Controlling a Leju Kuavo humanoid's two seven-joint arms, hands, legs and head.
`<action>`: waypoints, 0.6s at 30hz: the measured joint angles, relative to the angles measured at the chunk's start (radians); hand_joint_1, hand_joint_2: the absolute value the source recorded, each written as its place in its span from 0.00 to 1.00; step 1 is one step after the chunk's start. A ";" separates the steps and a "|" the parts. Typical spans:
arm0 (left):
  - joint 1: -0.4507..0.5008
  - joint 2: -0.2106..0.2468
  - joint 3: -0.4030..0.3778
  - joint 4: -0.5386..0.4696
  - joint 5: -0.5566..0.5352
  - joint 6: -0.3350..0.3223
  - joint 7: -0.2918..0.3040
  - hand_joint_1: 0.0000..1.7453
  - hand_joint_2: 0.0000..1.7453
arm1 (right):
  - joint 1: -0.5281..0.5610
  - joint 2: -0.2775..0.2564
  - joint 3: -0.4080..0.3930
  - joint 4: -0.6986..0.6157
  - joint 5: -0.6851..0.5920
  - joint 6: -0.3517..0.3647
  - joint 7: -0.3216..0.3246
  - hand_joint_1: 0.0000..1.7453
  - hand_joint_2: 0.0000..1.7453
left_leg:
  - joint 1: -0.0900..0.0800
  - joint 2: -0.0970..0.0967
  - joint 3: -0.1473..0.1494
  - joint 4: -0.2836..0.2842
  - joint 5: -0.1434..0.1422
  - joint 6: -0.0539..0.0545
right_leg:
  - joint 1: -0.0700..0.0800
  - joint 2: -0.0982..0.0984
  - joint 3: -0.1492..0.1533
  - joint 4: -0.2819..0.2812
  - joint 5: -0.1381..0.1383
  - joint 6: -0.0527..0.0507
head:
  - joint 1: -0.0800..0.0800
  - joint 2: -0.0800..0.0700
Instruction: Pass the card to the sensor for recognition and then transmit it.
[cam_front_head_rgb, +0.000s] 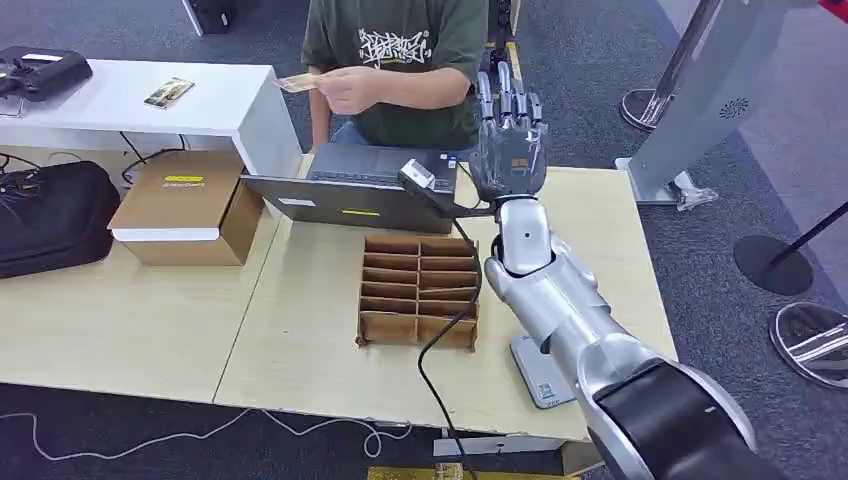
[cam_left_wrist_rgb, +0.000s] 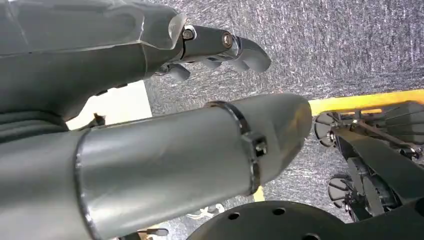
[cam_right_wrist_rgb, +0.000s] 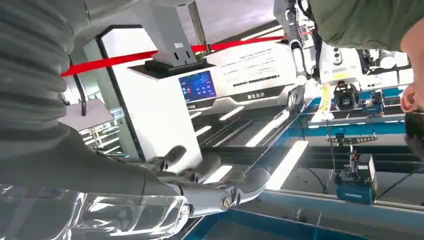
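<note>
Handover stage, judged already done: right hand (cam_front_head_rgb: 508, 150) raised over the table (cam_front_head_rgb: 300, 330), fingers (cam_front_head_rgb: 505, 95) extended upward and slightly apart, holding nothing. Card (cam_front_head_rgb: 296, 83) lies well apart, pinched in a person's hand (cam_front_head_rgb: 350, 88) (beyond the laptop (cam_front_head_rgb: 345, 195)).

On the table (cam_front_head_rgb: 300, 330) a divider tray (cam_front_head_rgb: 418, 290) sits near the middle, with a laptop (cam_front_head_rgb: 350, 195) just behind it. A sensor (cam_front_head_rgb: 420, 177) stands at the laptop's right end, above the tray's far edge. The right hand (cam_front_head_rgb: 508, 140) is raised beyond the sensor, right of the laptop. Behind the laptop sits a person (cam_front_head_rgb: 395, 60) holding a card (cam_front_head_rgb: 295, 83). A box (cam_front_head_rgb: 185, 205) lies left of the laptop, a bag (cam_front_head_rgb: 50, 215) further left. Behind the box stands a side table (cam_front_head_rgb: 130, 100) bearing a card (cam_front_head_rgb: 168, 93).
</note>
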 joint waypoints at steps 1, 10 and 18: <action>0.000 0.000 0.000 0.000 0.000 0.000 0.000 0.00 0.00 | 0.000 0.000 0.000 0.000 0.000 0.000 0.000 0.00 1.00 | 0.000 0.000 0.000 0.000 0.000 0.000 | 0.000 0.000 0.000 0.000 0.000 0.000 | 0.000 0.000; 0.000 0.000 -0.009 0.000 -0.007 0.001 0.000 0.00 0.00 | 0.005 -0.001 -0.012 -0.001 0.000 0.000 0.000 0.00 1.00 | 0.000 0.000 0.000 0.000 0.000 0.000 | 0.000 0.000 0.000 0.000 0.000 0.000 | 0.000 0.000; 0.000 0.000 -0.014 0.000 0.013 0.001 0.000 0.00 0.00 | 0.037 -0.002 -0.020 -0.037 0.000 0.000 -0.004 0.00 1.00 | 0.000 0.000 0.000 0.000 0.000 0.000 | 0.000 0.000 0.000 0.000 0.000 0.000 | 0.000 0.000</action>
